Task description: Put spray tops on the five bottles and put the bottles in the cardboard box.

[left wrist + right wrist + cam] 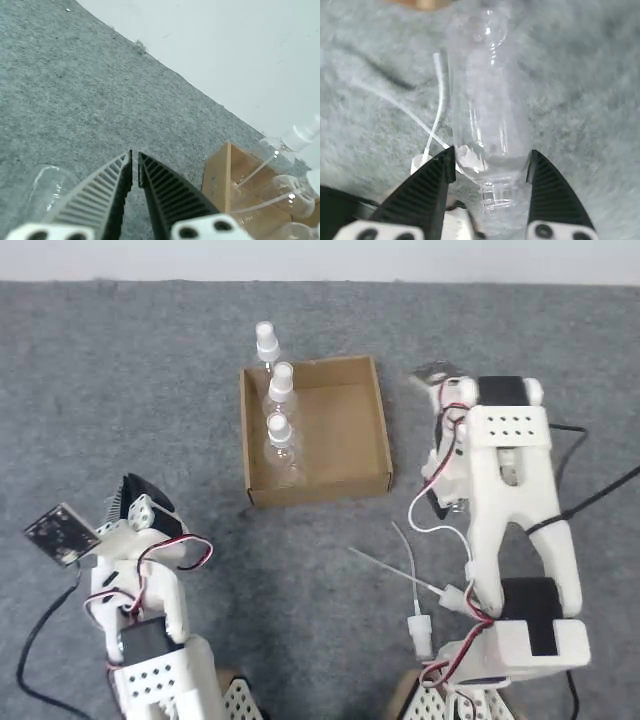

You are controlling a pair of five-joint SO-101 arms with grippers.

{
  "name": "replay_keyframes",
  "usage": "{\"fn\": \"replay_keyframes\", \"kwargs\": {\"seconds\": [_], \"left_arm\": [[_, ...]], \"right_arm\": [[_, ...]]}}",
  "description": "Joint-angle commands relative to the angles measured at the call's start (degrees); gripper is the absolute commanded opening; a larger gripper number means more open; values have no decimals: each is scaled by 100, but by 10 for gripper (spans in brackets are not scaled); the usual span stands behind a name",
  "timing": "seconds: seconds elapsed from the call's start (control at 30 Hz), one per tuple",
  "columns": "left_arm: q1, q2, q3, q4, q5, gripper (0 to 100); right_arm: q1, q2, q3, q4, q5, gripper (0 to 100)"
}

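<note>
My right gripper (491, 152) is shut on a clear capless bottle (485, 100), one finger against each side near its shoulder. From above, this bottle (455, 507) shows under the right arm, beside the cardboard box (345, 430). Two spray tops (420, 632) (455, 597) with long tubes lie on the carpet near the right arm's base. One spray top (420, 162) lies just beside the held bottle. Three capped bottles (281, 390) line the box's left wall. My left gripper (135, 156) is shut and holds nothing. Another clear bottle (45, 192) lies beside it.
Grey carpet covers the table, with open room between the two arms (300, 580) and in the right half of the box. The left arm (140, 570) stands at the lower left. A white wall (240, 50) borders the carpet's far edge.
</note>
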Motion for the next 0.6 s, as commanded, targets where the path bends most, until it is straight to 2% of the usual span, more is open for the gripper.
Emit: {"fn": "replay_keyframes", "kwargs": {"seconds": [0.0,0.1,0.4,0.57], "left_arm": [[-26,-79,-75,-105,-53,12],[-26,-79,-75,-105,-53,12],[-26,-79,-75,-105,-53,12],[-35,-70,-75,-105,-53,12]], "right_arm": [[189,-268,-308,242,-835,145],[180,-286,-141,242,-1644,145],[-207,-215,281,215,-4738,148],[-655,-215,571,-101,-5415,149]]}}
